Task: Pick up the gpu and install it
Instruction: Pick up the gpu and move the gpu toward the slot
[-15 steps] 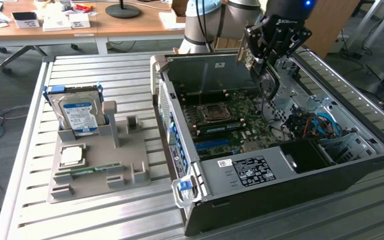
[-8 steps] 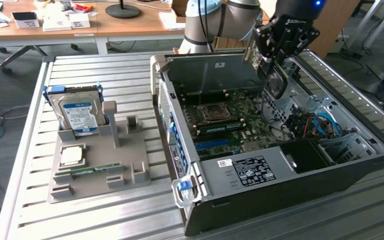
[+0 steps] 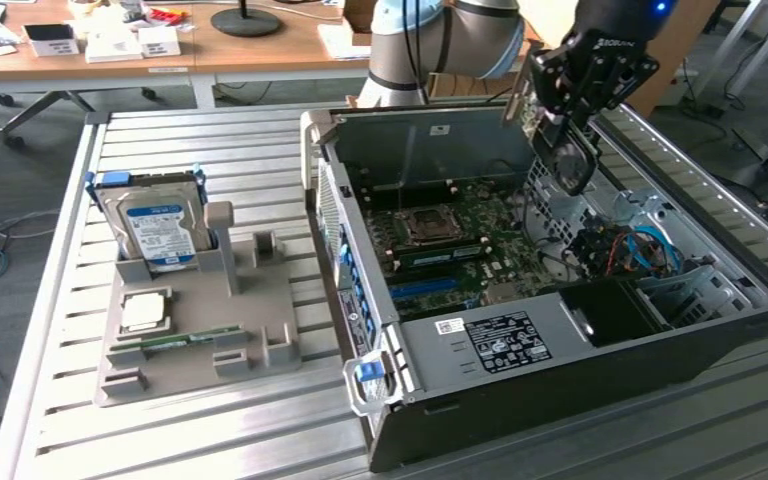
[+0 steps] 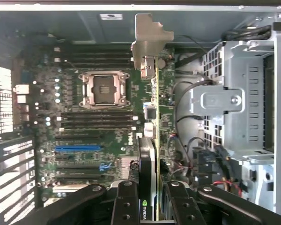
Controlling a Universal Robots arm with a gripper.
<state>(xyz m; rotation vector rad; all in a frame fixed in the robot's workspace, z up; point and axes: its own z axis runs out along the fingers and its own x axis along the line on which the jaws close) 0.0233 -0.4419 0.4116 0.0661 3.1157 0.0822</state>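
the gripper (image 3: 560,125) pinches the gpu (image 3: 570,160) edge-on between its fingers (image 4: 125,204), above the open case (image 3: 704,335) toward the exterior view's right. likely risks: the card tilting in the grip, or its bracket (image 4: 147,40) snagging the cables (image 4: 183,96) beside the motherboard (image 4: 114,140). its connector edge and the matching slot are hard to make out.

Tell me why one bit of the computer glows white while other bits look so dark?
Wrist view: light pours through the vent grille, washing it out white, and the gpu shines at its bracket, while the end effector holding it sits in shadow. Exterior view: light glares off the table, but the case looks dim inside.
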